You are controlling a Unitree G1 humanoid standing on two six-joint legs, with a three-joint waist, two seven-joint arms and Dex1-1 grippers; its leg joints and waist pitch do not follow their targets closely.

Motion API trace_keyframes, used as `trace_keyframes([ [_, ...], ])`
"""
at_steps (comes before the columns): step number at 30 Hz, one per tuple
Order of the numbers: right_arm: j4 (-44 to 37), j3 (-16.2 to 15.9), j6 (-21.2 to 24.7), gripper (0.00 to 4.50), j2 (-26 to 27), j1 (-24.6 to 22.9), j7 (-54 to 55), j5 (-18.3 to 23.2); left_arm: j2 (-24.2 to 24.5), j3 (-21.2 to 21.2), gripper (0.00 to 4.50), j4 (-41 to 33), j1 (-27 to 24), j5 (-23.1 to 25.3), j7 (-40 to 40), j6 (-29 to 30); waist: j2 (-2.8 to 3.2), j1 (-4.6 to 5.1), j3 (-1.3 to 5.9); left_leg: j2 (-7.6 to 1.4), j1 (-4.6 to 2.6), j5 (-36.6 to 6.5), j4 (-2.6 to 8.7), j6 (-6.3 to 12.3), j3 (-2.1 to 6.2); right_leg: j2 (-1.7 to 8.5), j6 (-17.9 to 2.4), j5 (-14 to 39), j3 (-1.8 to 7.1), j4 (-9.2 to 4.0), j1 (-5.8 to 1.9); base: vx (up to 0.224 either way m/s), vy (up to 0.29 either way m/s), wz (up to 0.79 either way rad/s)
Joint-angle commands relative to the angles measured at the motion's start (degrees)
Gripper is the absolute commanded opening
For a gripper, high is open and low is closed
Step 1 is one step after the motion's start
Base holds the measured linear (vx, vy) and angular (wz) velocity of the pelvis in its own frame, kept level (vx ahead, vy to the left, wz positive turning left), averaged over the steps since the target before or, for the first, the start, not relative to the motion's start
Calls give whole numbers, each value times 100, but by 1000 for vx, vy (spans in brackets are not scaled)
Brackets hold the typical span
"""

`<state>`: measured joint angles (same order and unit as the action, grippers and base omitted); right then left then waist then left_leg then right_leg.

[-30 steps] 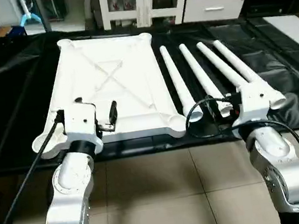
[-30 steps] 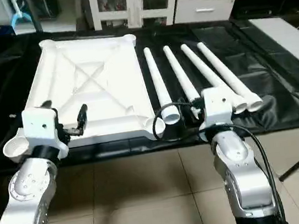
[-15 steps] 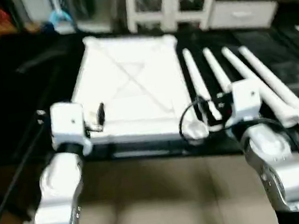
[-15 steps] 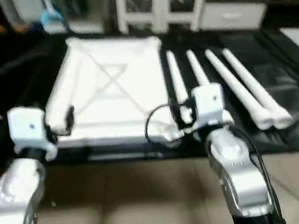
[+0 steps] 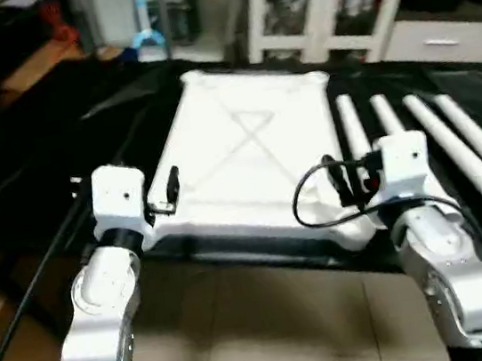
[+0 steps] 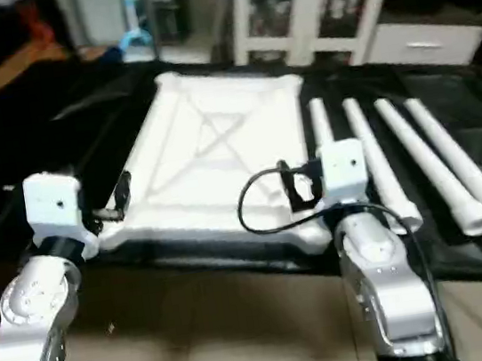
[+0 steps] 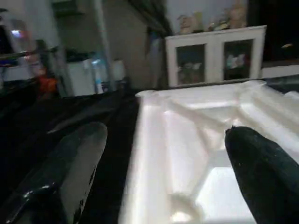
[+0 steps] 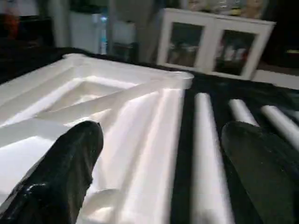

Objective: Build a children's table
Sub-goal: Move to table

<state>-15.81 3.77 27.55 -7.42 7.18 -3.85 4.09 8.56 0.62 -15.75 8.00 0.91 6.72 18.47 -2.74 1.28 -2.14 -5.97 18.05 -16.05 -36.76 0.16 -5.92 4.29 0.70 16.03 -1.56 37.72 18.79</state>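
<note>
Head views: tabletop lies ribs-up on the black surface, legs in a row at its three o'clock, long axes toward twelve. Right claw, wide open and empty, hovers nearer them. Left wrist: left claw also agape, empty, over the tabletop's edge. Right wrist: nearest leg runs straight ahead between the spread fingers.

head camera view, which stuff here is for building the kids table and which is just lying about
For the job:
- white tabletop, lying underside up on the black cover
- four white legs, side by side to its right
- left tool and right tool, both open, empty

Just lying about:
- white glass-door cabinet behind
- white drawer unit beside it
- blue object at the back left
</note>
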Motion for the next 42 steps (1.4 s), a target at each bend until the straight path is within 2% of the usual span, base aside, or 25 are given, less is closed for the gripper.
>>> trace_keyframes([
  [1, -59, 51, 122, 448, 17, -29, 39, 3, 55, 77, 450, 148, 97, 59, 50, -59, -109, -289, 310, -206, 528, -14, -190, 917, 19, 923, -1379, 1354, 796, -949, -799, 77, -2, 9],
  [3, -109, 4, 200, 448, 48, -69, 6, 36, 43, 38, 450, 214, 152, 74, -41, -60, 57, -239, 262, -393, 540, 433, 91, 489, 86, 635, -1722, 1097, 486, -860, -719, 93, 27, -1],
  [4, -164, -7, 244, 448, 45, -76, -16, 57, 11, 41, 450, 217, 165, 60, -65, -25, 299, -105, 233, -513, 244, 462, 488, 407, 123, 130, -1476, 833, 42, -640, -427, 93, 39, -3],
  [5, -186, -4, 256, 448, 37, -77, -18, 54, -6, 56, 450, 210, 165, 51, -58, -5, 360, 188, 378, -768, -532, 837, 573, 976, 584, -146, -1092, 333, -252, -108, 141, 141, 49, -2],
  [7, -222, 32, 256, 448, 24, -92, 10, 33, -9, 182, 450, 172, 112, 43, 37, 27, 428, 267, 401, -1190, -887, 1351, 478, 1545, 614, 35, -164, 513, -169, 297, 737, 142, 48, 1],
  [10, -331, 172, 272, 448, 51, -179, 133, 60, 16, 347, 450, 94, 42, 7, 183, 106, 92, 12, 184, -1008, -576, -1031, 877, 133, -422, 224, -663, -273, -133, -89, 515, 66, 19, -37],
  [11, -331, 172, 272, 448, 51, -179, 133, 60, 16, 347, 450, 94, 42, 7, 183, 106, 92, 12, 184, -1008, -576, -1031, 877, 133, -422, 224, -663, -273, -133, -89, 515, 112, -56, -50],
  [12, -349, 195, 261, 448, 72, -212, 170, 62, 20, 348, 450, 109, 38, 4, 196, 94, 16, -194, 197, -186, -528, -1970, 124, -91, -779, 242, -1413, 1481, 611, -769, 235, 174, -66, -81],
  [13, -373, 198, 269, 448, 88, -233, 189, 62, 20, 329, 450, 142, 54, 8, 202, 78, -132, -386, 224, -30, -72, -1361, -508, 11, -372, 753, -2062, 2916, 1374, -1037, -450, 144, -50, -48],
  [14, -425, 145, 326, 448, 98, -252, 159, 44, 19, 283, 450, 217, 114, 38, 141, 25, -153, -446, 225, -74, 490, -363, -642, 78, 29, 822, -2024, 2007, 1245, -798, -745, 128, -18, -48],
  [16, -415, 41, 358, 448, 74, -254, 100, -5, 15, 250, 450, 264, 179, 72, 85, 3, -117, -248, 222, 6, 510, 326, -615, -66, 141, 517, -1972, 961, 888, -779, -513, 99, -19, -19],
  [19, -383, -76, 381, 448, 105, -236, 80, -34, 14, 262, 450, 272, 229, 81, 98, 18, 373, -167, 97, -303, 179, 259, 232, 161, 116, 178, -1390, 2641, 231, -1069, -127, 61, 40, 5],
  [21, -386, -94, 388, 448, 114, -228, 85, -33, 17, 277, 450, 261, 223, 75, 114, 24, 576, 157, 99, -909, -6, -2832, 839, -125, 669, -155, -780, 2013, -144, -352, -69, 89, 109, -11],
  [22, -396, -114, 401, 448, 121, -217, 92, -36, 22, 294, 450, 239, 200, 68, 127, 35, 578, 198, 207, -1102, -323, -3182, 963, 102, 874, -81, -719, 788, -139, 19, 126, 102, 96, -10],
  [25, -404, -132, 419, 448, 132, -191, 88, -31, 17, 315, 450, 228, 127, 59, 124, 28, 373, 353, 201, -844, -392, -1587, 791, 1445, 742, 71, -304, -96, -140, -36, 307, 116, 36, 3],
  [26, -406, -145, 423, 448, 125, -190, 72, -33, 7, 315, 450, 229, 117, 54, 118, 23, 236, 292, 179, -537, -66, -1197, 634, 1487, 425, 313, -509, -344, 23, -474, 26, 87, -19, 3],
  [27, -390, -166, 422, 448, 109, -175, 46, -38, -13, 306, 450, 254, 128, 40, 104, 18, 30, 83, 314, -118, 519, -509, 112, 1202, 3, 639, -832, -236, 407, -797, -666, 83, -43, 2],
  [30, -404, -197, 433, 448, 68, -154, -13, -28, -30, 293, 450, 278, 139, 30, 89, 13, 86, -121, 333, -260, 822, 525, -107, 722, 66, 719, -1183, 68, 485, -850, -843, 96, -27, -2],
  [32, -394, -209, 507, 448, 8, -138, -43, -38, -33, 299, 450, 307, 121, 35, 83, -14, 412, -15, 330, -552, 372, 1226, 465, 918, 226, 12, -973, -172, -155, -509, -471, 121, 6, -5],
  [34, -386, -146, 525, 448, 0, -127, -45, 0, -37, 303, 450, 299, 102, 36, 82, -14, 424, 257, 462, -1412, -788, 928, 529, 886, 589, 11, -434, 559, -143, 140, 484, 164, 33, -15],
  [37, -378, -129, 513, 448, -40, -123, -54, -16, -46, 297, 450, 289, 90, 37, 79, -8, 258, 37, 198, -1357, -461, -1005, 949, -153, -161, 180, -177, -72, -242, 185, 488, 81, 24, -48],
  [39, -392, -119, 519, 448, -39, -139, -54, -9, -39, 308, 450, 270, 77, 51, 82, -2, -25, -72, 129, -626, -488, -2334, 471, -494, -753, 209, -937, 1167, 219, -631, 447, 115, -73, -55],
  [40, -398, -115, 524, 448, -42, -144, -49, 2, -42, 311, 450, 264, 73, 58, 83, 0, -86, -293, 194, -290, 130, -1383, -269, -154, -446, 920, -1311, 2569, 1012, -1020, -412, 144, -83, -53],
  [41, -415, -114, 520, 448, -53, -160, -63, 22, -48, 321, 450, 258, 67, 69, 77, -6, -192, -362, 297, -345, 699, -281, -528, 97, -72, 1106, -1420, 1928, 1014, -838, -830, 157, -38, -45],
  [42, -423, -119, 518, 448, -61, -168, -71, 26, -62, 313, 450, 257, 60, 47, 78, -48, -36, -393, 370, -353, 729, 222, -454, 59, 20, 1014, -1529, 987, 947, -722, -780, 101, -14, -26],
])
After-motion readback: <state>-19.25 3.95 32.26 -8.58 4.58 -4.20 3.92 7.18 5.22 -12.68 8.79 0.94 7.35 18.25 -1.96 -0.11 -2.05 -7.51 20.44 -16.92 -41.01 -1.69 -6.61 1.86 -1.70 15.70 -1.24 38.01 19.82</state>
